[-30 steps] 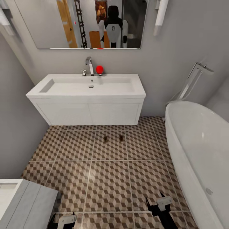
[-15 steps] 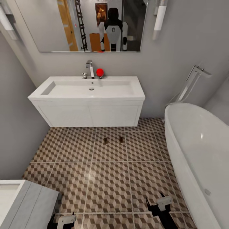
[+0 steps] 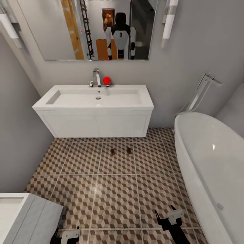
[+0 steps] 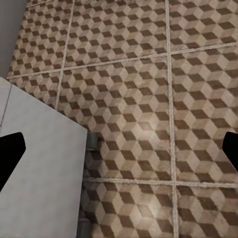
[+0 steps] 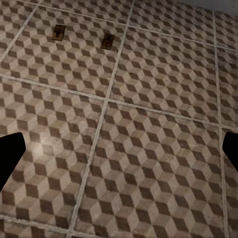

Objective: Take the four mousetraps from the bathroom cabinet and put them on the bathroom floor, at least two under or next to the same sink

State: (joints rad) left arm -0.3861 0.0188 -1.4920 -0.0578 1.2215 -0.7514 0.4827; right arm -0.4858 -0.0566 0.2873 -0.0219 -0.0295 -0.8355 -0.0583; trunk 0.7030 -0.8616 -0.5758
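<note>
Lying on the bathroom floor, two mousetraps face both empty, spread-apart jaws.

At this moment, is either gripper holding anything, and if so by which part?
Nothing is held. The left gripper and right gripper both hang open over bare floor tiles. Two mousetraps lie on the floor in front of the sink.

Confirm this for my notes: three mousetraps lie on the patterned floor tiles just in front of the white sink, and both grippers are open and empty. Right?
Not quite. Only two mousetraps lie on the floor in front of the sink, as the head view shows; the right wrist view shows the same pair. The rest holds: the left gripper and right gripper are open and empty.
</note>
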